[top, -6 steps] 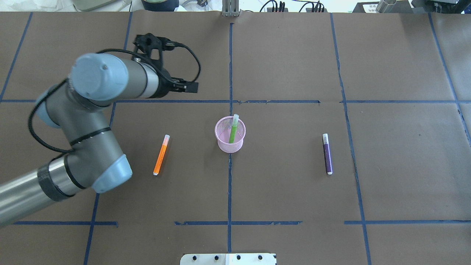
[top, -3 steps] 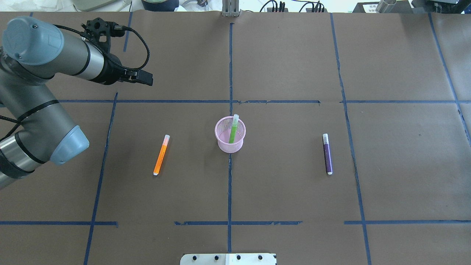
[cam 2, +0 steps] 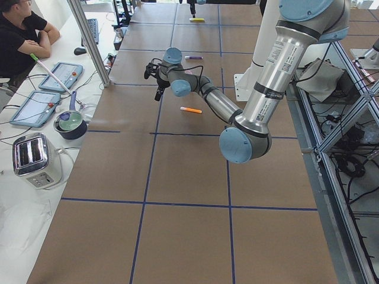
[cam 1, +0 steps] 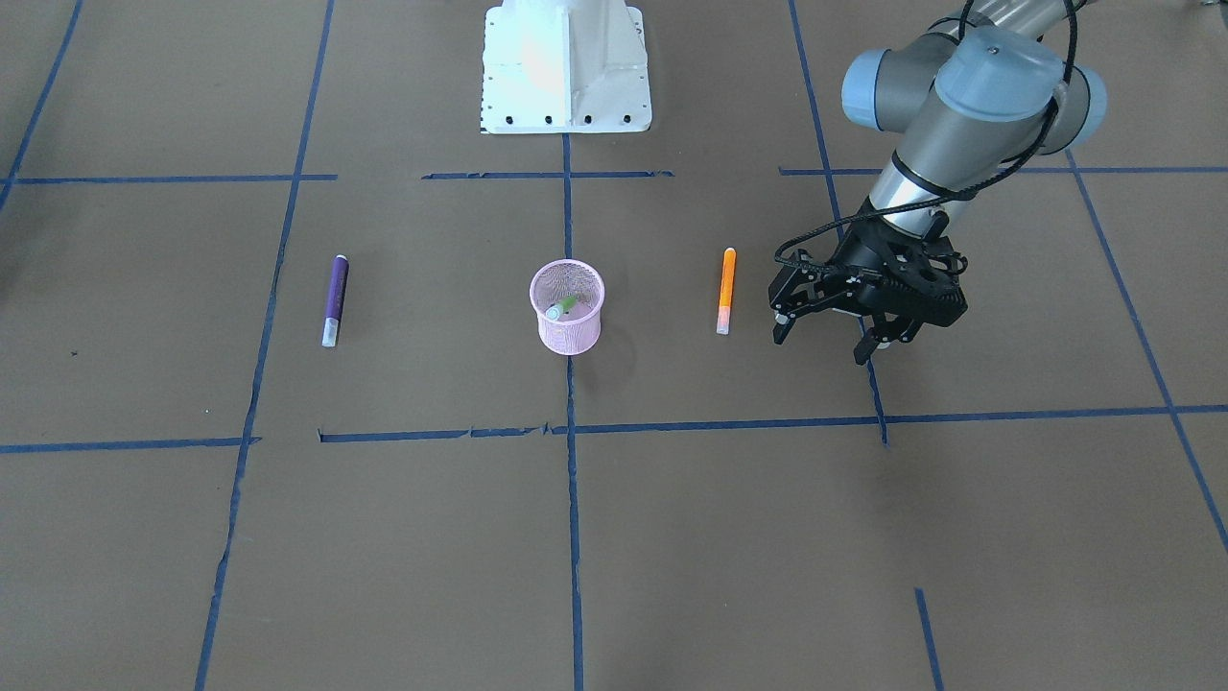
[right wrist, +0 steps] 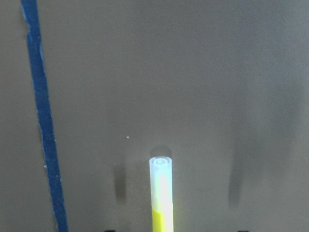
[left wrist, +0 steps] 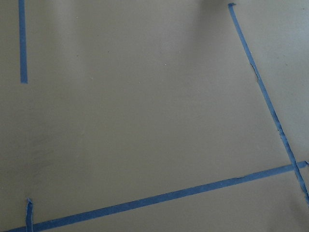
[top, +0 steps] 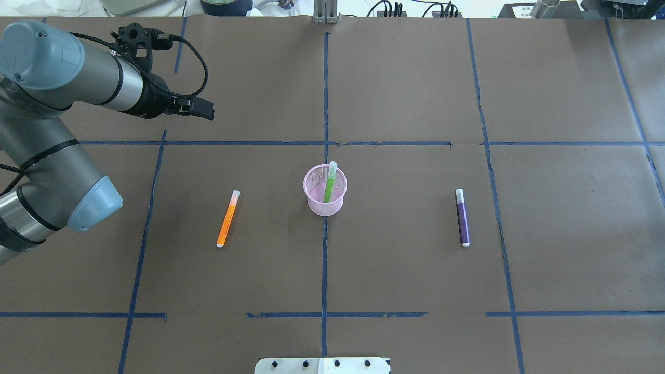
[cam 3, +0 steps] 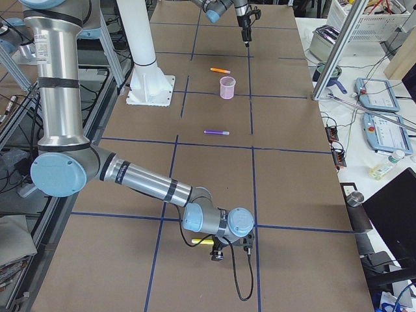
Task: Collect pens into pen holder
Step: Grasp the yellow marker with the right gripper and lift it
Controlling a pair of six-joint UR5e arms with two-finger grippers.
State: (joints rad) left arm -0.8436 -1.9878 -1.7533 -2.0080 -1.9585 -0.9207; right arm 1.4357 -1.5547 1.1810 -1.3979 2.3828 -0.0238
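Note:
The pink mesh pen holder stands at the table's middle, also in the front view. The green pen stands tilted inside it. The orange pen lies flat to its left, the purple pen flat to its right. My left gripper is open and empty, above the table and just beyond the orange pen on the outer side. My right gripper is far off at the table's end. In its wrist view only slivers of its fingertips show, wide apart.
A yellow pen with a pale cap lies between my right fingertips, also in the exterior right view. The white robot base is at the near edge. A side bench with a toaster and an operator is beyond the far edge.
My left arm has swung left and back, away from the pen holder, with little motion in the last half second. The pens and the holder have not moved.

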